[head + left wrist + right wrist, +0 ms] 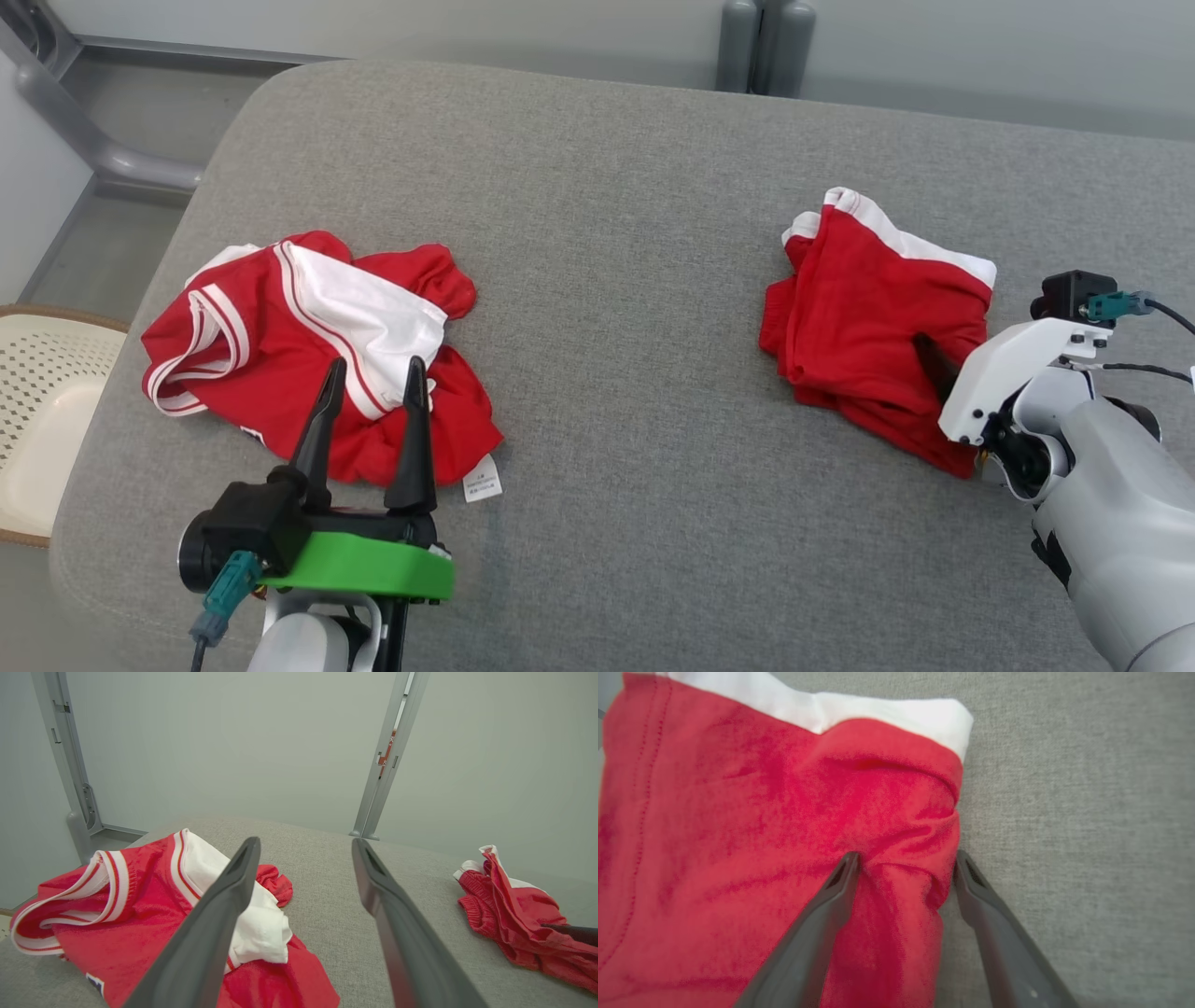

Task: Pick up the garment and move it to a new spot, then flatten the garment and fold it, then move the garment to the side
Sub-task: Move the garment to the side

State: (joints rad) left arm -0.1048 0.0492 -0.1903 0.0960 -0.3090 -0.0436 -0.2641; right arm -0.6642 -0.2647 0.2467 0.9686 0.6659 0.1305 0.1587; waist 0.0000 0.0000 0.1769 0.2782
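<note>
R claw (906, 858) stands wide, tips down at the near-right edge of the folded red garment (868, 308), which lies on the right of the grey worktop (616, 280). One finger presses into the cloth and the other sits on bare worktop just beside the edge, w/ a ridge of red fabric between them. Nothing is gripped.

L claw (375, 369) is also wide and holds nothing. It hovers over the near part of the crumpled red-and-white jersey (266, 392) on the left. Its tips don't touch the cloth.

My read: the garment looks folded already, so the step is prob. the shift to the side, either just before the pinch or just after letting go. Can't say which.

If pinching:
- Take all layers of that ridge, not only the top one, or the fold will peel open.
- Keep the tips low so the outer finger slides under the edge.
- Close fully before any pull.
- Drag or lift slowly and level so the stack stays square.
- Keep L claw clear of the jersey meanwhile, to avoid snagging.
</note>
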